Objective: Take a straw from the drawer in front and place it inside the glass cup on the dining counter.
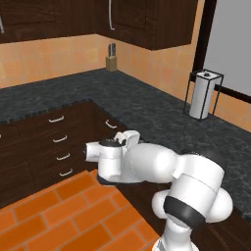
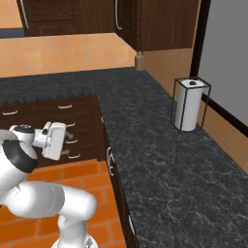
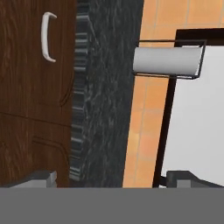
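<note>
Right now my claw (image 3: 112, 179) is spread wide and empty, level with the black table's front edge (image 3: 94, 109) beside a drawer (image 3: 35, 57) that is closed, so no straw. Risk: I may clip that edge while reaching.

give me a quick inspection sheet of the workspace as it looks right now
surface: black speckled worktop runs in an L along the orange tiled walls.
job's things: closed dark drawers with silver handles in the cabinets under the worktop; straw, cup and dining counter: nothing seen.
clutter: paper towel roll upright in a wire stand on the worktop; knife block in the far corner.
grippers: gripper held sideways in front of a drawer front, tips far apart, nothing between them.
cables: nothing seen.
surroundings: orange brick floor, dark wall cupboards above, grey panel in a black frame at right.
</note>
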